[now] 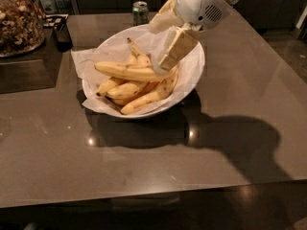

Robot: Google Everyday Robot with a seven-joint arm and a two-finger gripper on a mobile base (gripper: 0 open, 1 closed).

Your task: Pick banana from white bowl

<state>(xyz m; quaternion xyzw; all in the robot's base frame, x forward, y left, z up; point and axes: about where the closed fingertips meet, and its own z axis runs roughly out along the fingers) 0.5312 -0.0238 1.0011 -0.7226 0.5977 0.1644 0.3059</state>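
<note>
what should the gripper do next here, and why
Probably lower a touch onto the banana at its right end to secure a grasp: the gripper hangs right at that end, and the banana lies topmost in the white bowl, resting on the other bananas, not yet lifted.
</note>
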